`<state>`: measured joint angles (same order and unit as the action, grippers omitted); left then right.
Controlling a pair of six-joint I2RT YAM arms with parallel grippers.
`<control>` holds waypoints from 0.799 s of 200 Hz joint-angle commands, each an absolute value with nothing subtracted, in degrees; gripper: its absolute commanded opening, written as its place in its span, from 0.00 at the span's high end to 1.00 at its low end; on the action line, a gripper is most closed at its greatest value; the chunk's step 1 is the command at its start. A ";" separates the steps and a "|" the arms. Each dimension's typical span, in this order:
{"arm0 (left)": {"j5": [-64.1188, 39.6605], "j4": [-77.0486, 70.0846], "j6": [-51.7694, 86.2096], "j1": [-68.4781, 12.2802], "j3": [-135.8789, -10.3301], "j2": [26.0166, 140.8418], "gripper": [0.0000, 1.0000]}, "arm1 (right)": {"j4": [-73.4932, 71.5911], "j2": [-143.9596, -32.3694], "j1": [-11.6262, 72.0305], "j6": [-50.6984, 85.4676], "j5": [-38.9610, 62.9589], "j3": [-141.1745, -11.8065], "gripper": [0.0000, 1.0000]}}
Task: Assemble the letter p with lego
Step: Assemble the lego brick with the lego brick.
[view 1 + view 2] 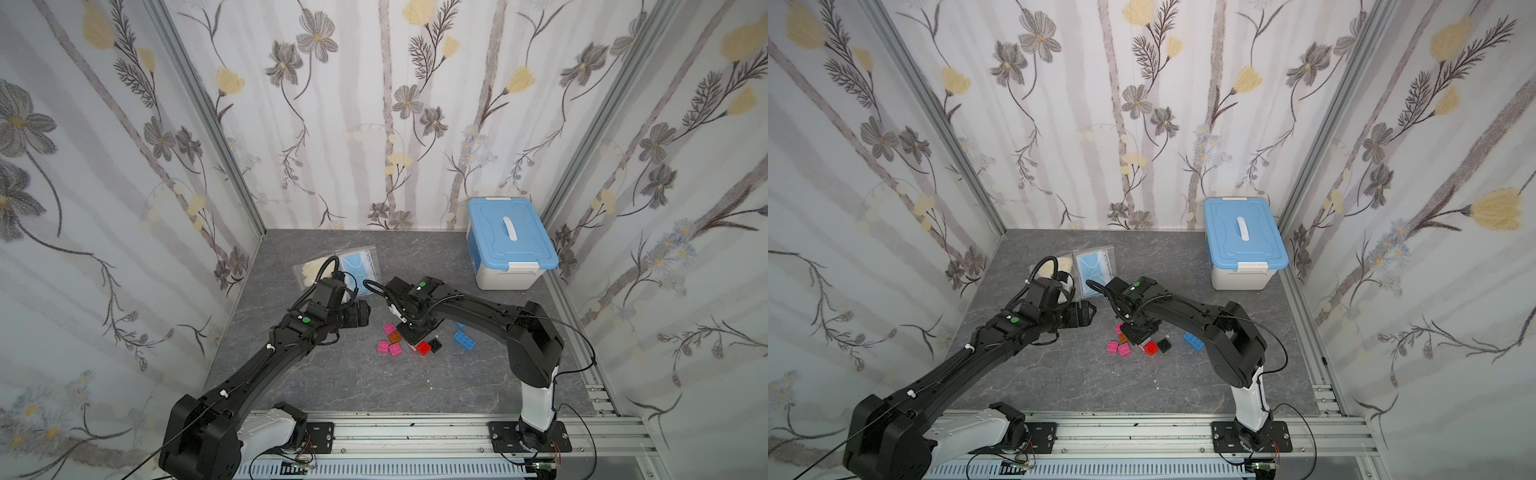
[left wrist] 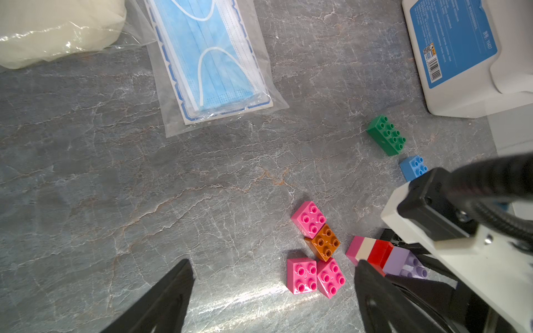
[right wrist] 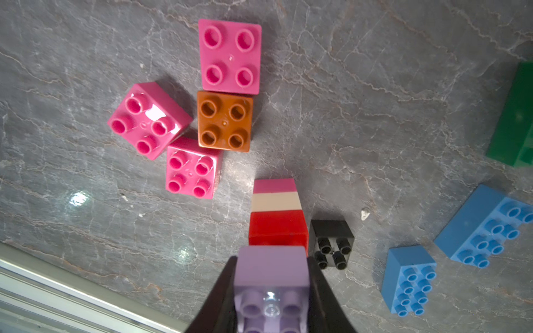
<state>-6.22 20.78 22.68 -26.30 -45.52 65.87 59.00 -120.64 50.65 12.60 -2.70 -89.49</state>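
My right gripper (image 3: 271,268) is shut on the lavender brick (image 3: 271,276), the near end of a stack (image 3: 275,213) of pink, cream, red and lavender lego. The stack lies tilted with its pink end towards the table. Three loose pink bricks (image 3: 230,54) and an orange one (image 3: 225,121) sit just beyond it, and a black brick (image 3: 331,239) sits beside it. Blue bricks (image 3: 409,279) and a green one (image 2: 386,135) lie farther off. My left gripper (image 2: 272,262) hovers open and empty beside the pink bricks; in a top view it (image 1: 361,313) faces the right gripper (image 1: 409,332).
A white box with a blue lid (image 1: 509,241) stands at the back right. A bag of blue face masks (image 1: 359,266) and a bag of cream material (image 1: 309,270) lie behind the left arm. A metal rail (image 1: 415,432) runs along the table's front edge.
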 commanded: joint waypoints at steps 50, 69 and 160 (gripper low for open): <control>-6.42 19.16 22.41 -26.14 -45.52 66.01 0.10 | 58.26 -120.37 50.69 12.79 -2.73 -89.47 0.83; -6.53 19.23 22.41 -26.10 -45.53 66.01 0.10 | 58.71 -119.84 50.65 12.60 -2.42 -89.59 0.83; -6.44 19.20 22.32 -26.05 -45.41 65.74 0.10 | 58.27 -121.80 50.58 12.30 -1.67 -90.01 0.83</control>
<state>-6.24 20.75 22.68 -26.11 -45.52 65.93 58.98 -120.86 50.54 12.93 -2.63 -89.91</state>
